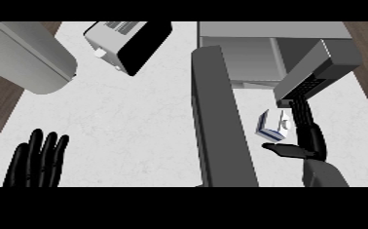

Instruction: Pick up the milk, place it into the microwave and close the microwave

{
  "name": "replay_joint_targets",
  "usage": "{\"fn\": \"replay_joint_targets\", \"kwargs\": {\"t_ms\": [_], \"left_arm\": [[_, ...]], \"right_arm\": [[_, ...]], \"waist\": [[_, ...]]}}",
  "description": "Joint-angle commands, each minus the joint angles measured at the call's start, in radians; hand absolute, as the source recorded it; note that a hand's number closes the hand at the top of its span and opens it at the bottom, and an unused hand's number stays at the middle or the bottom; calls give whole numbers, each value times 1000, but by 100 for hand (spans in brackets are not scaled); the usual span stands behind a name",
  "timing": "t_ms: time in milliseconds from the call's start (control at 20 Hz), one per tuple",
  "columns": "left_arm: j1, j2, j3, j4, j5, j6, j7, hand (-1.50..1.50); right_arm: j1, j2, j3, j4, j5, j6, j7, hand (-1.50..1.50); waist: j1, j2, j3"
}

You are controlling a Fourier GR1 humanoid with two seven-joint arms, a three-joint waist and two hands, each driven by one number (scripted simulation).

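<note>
The milk [273, 125], a small white carton with blue edges, sits on the counter just right of the open microwave door [219, 121], in front of the microwave [244, 57] and its pale cavity. My right hand [307, 138] is beside it. Its straight fingers run up along the carton's right side and the thumb [282, 148] reaches under its near edge. The hand is open, and I cannot tell whether it touches the carton. My left hand [36, 161] rests open at the lower left, fingers up.
A toaster [126, 43] lies at the back, left of the door. A large grey cylinder [32, 57] fills the far left corner. A dark grey block with a black keypad [320, 69] slants above my right fingertips. White counter [129, 121] spreads left of the door.
</note>
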Motion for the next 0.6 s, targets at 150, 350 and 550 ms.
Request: {"fn": "replay_joint_targets", "kwargs": {"t_ms": [150, 350, 550], "left_arm": [[-103, -12, 28, 12, 2, 17, 75, -150], [-28, 10, 35, 32, 49, -7, -19, -150], [-39, 9, 21, 11, 25, 3, 26, -150]], "right_arm": [[-99, -42, -10, 251, 43, 9, -145, -150], [-80, -40, 53, 245, 108, 29, -219, 150], [-71, 13, 63, 224, 143, -127, -313, 150]], "waist": [[-1, 5, 2], [12, 8, 3], [5, 7, 3]]}}
